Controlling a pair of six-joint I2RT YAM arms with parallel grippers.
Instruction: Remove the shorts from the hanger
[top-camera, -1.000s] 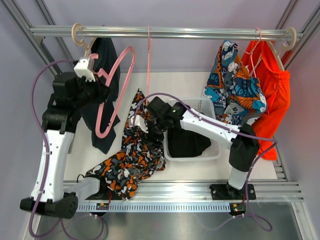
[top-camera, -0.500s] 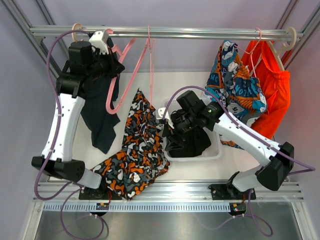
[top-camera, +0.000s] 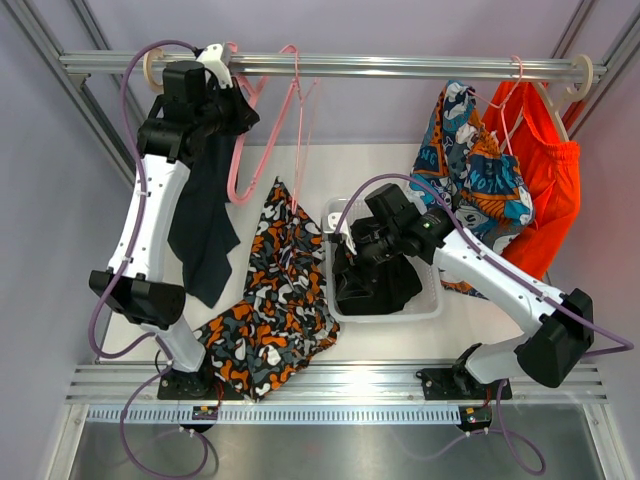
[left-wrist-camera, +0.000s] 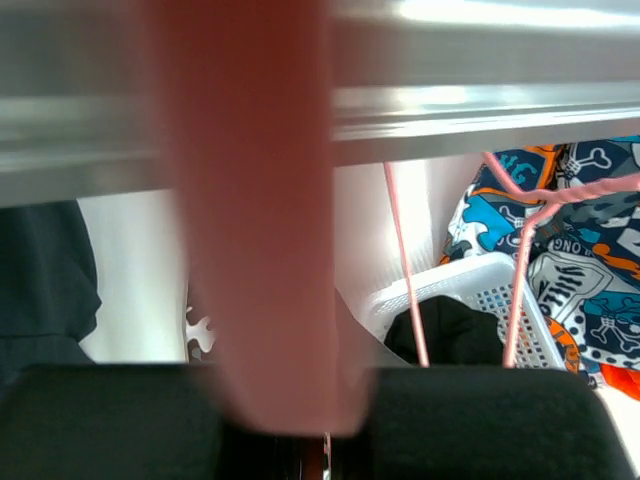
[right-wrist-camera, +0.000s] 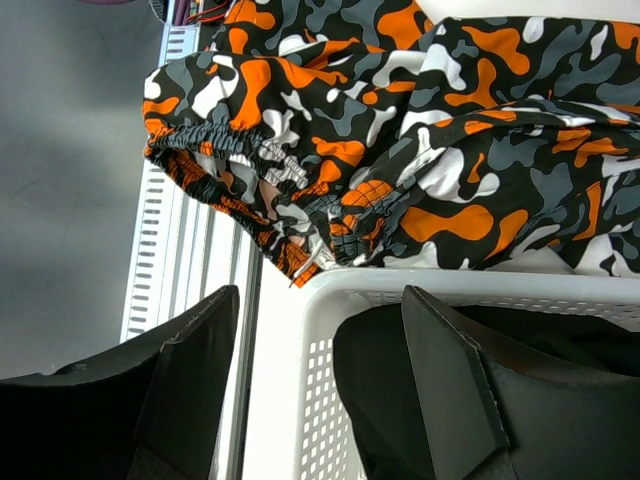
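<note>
- Camouflage shorts (top-camera: 275, 300), orange-black-white cloth: off the rail, spread on the white table (top-camera: 370, 170). They lie just left of the right pincer (right-wrist-camera: 320, 305). The elastic waistband sits just beyond its fingertips in the wrist view.
- Right pincer: jaws wide apart, nothing held, hovering over the left rim of the white perforated plastic basket (right-wrist-camera: 520, 287). The camo cloth lies up against that basket wall.
- Plain black cloth shorts (top-camera: 385, 285): bundled inside the basket, directly under the right pincer.
- Dark navy-charcoal cloth shorts (top-camera: 200, 230): hanging straight down below the left pincer (left-wrist-camera: 295, 405), partly hidden by its arm.
- Left pincer: up at the far silver metal rail (top-camera: 400, 65), clamped tight on the thick pink plastic hanger (top-camera: 245, 130). Hook end is level with the rail; cannot tell if it's over it.
- Thin pink wire hanger (top-camera: 297, 130): hooked on the rail, just right of the left pincer.
- Far right end of the rail, well apart from both pincers: blue skull-print shorts (top-camera: 470, 180) and bright orange shorts (top-camera: 550, 190), both on hangers.
</note>
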